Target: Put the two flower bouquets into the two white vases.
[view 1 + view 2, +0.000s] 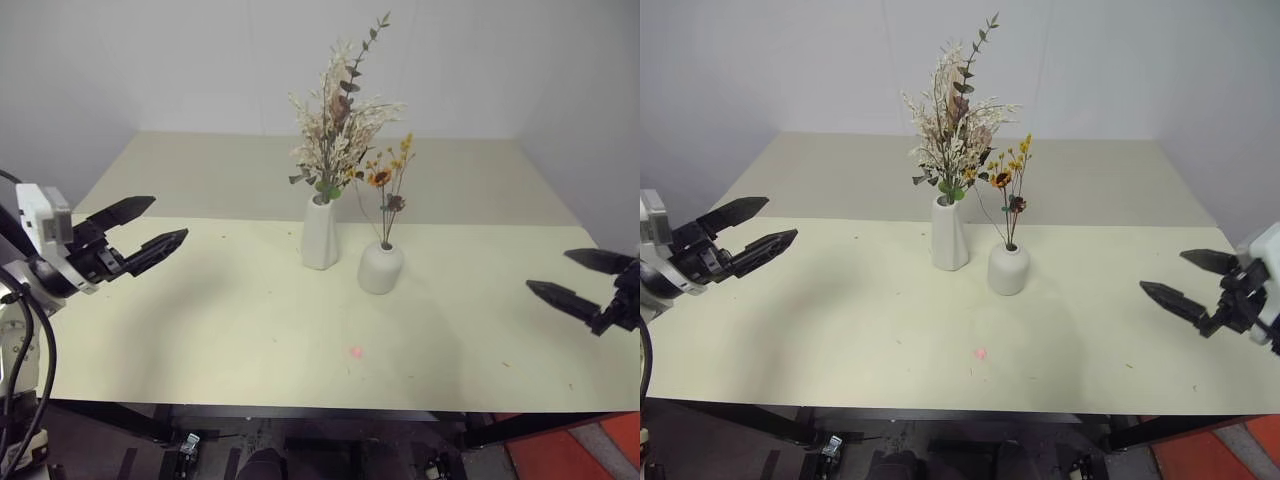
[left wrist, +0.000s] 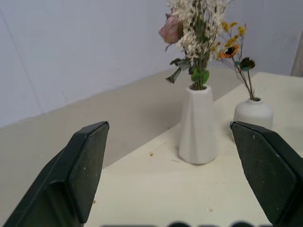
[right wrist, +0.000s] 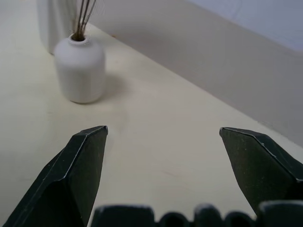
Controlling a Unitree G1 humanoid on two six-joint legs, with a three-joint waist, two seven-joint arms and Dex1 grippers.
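The tall tapered white vase (image 1: 320, 235) stands mid-table and holds the full cream-white bouquet (image 1: 335, 135) with a pink bloom (image 2: 169, 30) and green leaves. Just to its right the squat round white vase (image 1: 380, 268) holds the thin sprig of orange-yellow flowers (image 1: 388, 175). My left gripper (image 1: 150, 228) hovers open at the table's left side, well away from the vases, nothing between its fingers. My right gripper (image 1: 568, 276) is open and empty at the table's right side, also far from the vases.
The cream table (image 1: 250, 330) meets a grey-beige strip at the back. A small red light spot (image 1: 355, 351) lies on the table in front of the vases. Dark floor and an orange patch (image 1: 590, 450) show beyond the front edge.
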